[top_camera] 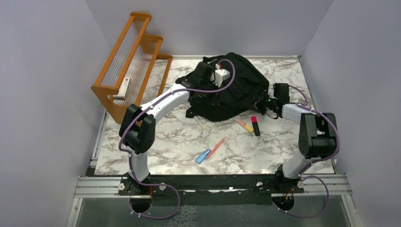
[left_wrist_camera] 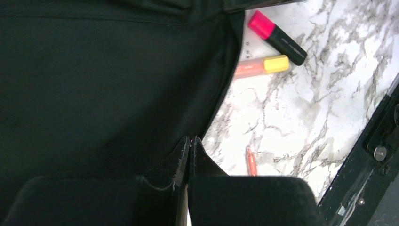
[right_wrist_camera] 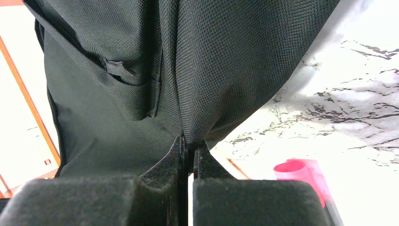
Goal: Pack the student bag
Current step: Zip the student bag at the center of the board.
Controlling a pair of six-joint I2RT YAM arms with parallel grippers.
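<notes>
Student bag (top_camera: 234,92): black woven fabric, slumped and creased, upper centre of top view. Left gripper (left_wrist_camera: 189,143) clenched on bag edge. Right gripper (right_wrist_camera: 189,146) pinching fabric fold.

The left arm (top_camera: 163,103) hides part of the student bag (top_camera: 241,92), and the right pincer (right_wrist_camera: 189,145) half-covers the pink highlighter (right_wrist_camera: 301,172).

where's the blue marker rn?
Top view: the blue marker lies on the marble table near front centre, right beside the orange pen, between the student bag and the arm bases.
</notes>
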